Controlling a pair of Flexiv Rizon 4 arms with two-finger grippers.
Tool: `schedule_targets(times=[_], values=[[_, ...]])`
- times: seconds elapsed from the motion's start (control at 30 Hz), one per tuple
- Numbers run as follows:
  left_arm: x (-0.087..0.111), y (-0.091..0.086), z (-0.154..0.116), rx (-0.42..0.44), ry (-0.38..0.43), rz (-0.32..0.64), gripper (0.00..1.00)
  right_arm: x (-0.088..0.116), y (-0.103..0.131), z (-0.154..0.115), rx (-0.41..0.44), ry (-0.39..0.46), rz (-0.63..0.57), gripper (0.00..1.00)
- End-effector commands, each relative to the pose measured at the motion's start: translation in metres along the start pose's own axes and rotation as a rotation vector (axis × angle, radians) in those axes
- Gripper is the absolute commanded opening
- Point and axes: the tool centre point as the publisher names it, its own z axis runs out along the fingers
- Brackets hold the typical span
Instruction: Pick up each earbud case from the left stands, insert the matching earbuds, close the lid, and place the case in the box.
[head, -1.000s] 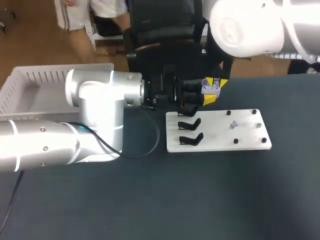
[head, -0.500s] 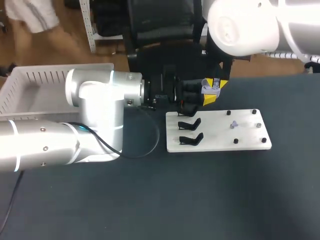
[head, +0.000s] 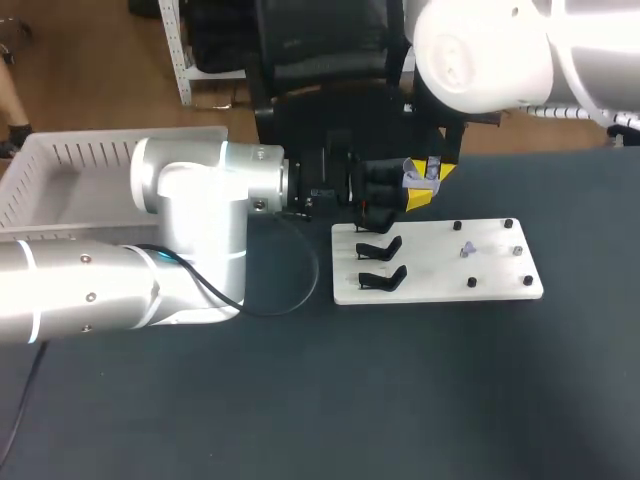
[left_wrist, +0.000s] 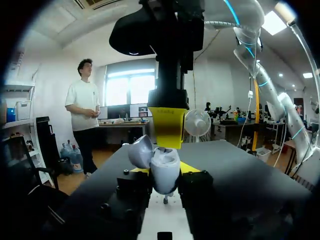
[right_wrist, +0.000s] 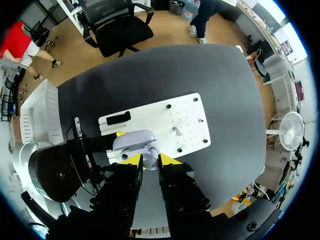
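Observation:
My left gripper (head: 398, 196) is shut on a pale lavender earbud case (head: 421, 179) with its lid up, held above the far left corner of the white board (head: 440, 278). In the left wrist view the case (left_wrist: 162, 165) sits between the left gripper's (left_wrist: 165, 174) fingers. From above, my right gripper (head: 433, 170) stands over the open case (right_wrist: 132, 141). Its yellow tips are close together, and the right gripper (right_wrist: 150, 160) looks shut on a small pale earbud. Another earbud (head: 467, 249) lies on the board.
Two black stands (head: 380, 247) (head: 383, 278) rise at the board's left side and stand bare. Several black pegs dot its right half. A white slatted box (head: 60, 160) stands at the far left of the dark table.

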Motion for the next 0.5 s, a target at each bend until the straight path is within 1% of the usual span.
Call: schedule_targets(times=[0.03, 0.5], values=[[0.0004, -0.0020, -0.0001, -0.008, -0.005, 0.004, 0.00, -0.0026, 0.0021, 0.0015, 0.004, 0.007, 0.001, 0.00], [0.0004, -0.0020, -0.0001, -0.008, -0.005, 0.004, 0.00, -0.0019, 0.0017, 0.0059, 0.011, 0.014, 0.009, 0.00]])
